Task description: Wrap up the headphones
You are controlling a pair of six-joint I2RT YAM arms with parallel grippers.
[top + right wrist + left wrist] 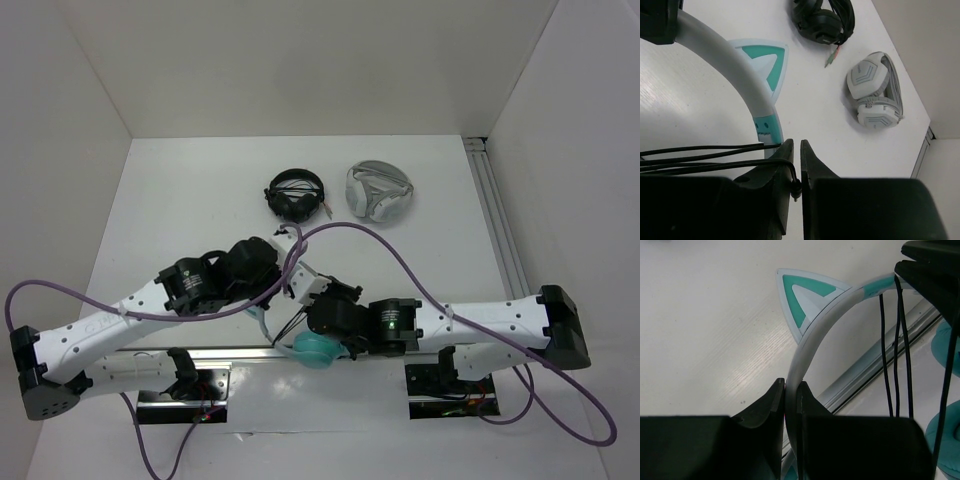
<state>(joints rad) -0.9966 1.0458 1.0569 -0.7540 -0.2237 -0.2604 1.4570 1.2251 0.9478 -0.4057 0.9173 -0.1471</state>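
The teal headphones hang between my two grippers near the table's front edge; one teal ear cup (315, 350) shows below the arms. My left gripper (791, 385) is shut on the pale headband (810, 335), just below a teal cat ear (802, 295). Several strands of the thin black cable (896, 350) cross the headband's far end. My right gripper (796, 145) is shut on the cable's plug end (796, 187); the cable (700, 150) runs left over its finger, beside the headband (740, 80). In the top view the left gripper (283, 278) and right gripper (322, 300) are close together.
Black headphones (296, 194) and grey-white headphones (379, 192) lie at the back of the table, also in the right wrist view (822, 20) (874, 95). An aluminium rail (500, 230) runs along the right side, another (875, 365) along the front edge.
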